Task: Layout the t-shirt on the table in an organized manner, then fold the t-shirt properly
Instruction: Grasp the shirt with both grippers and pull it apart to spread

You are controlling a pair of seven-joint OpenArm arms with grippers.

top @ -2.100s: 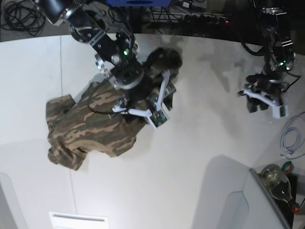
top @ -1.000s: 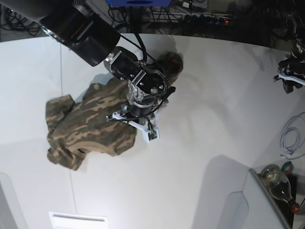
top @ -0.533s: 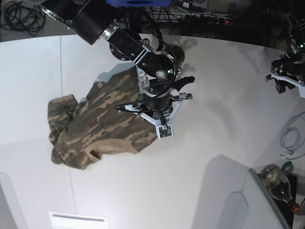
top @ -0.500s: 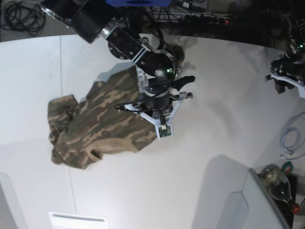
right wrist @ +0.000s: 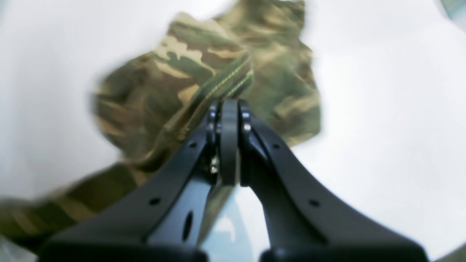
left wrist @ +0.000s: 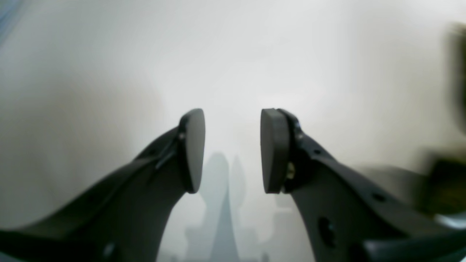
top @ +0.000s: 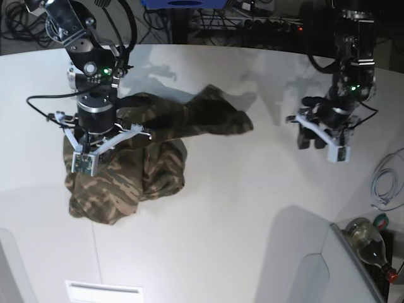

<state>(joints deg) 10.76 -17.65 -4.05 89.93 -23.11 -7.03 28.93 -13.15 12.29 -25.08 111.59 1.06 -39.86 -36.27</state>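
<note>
Base view: the t-shirt [top: 142, 161] lies on the left half of the table [top: 240, 208], crumpled, not laid out. Main bulk is bunched in a heap near the left side, with a long fold of cloth stretched out to the right toward the table's middle, ending in a ragged flap. Camouflage print, olive, brown and tan.

Right gripper [top: 101, 136] sits over the left part of the heap, arm coming in from the far left corner. In the right wrist view the right gripper [right wrist: 229, 145] has its jaws pressed together with a seam or hem of the t-shirt [right wrist: 204, 83] running right up to the fingertips. The cloth passes beneath and beside the fingers (picture is blurred, so the exact pinch point is hard to make out), and it looks gripped at that stitched edge. The rest of the shirt hangs or spreads beyond the tips against the white surface.

Left gripper [top: 322, 136] is over bare table on the right side, well apart from the shirt. In the left wrist view the left gripper [left wrist: 232, 151] has its jaws partly apart, a clear gap between the two pads, nothing between them. Only white tabletop [left wrist: 233, 54] shows ahead; a dark blurred shape at the right edge cannot be identified.

Near the table's right edge: a coiled cable [top: 385, 183] and a glass bottle [top: 369, 243].
</note>
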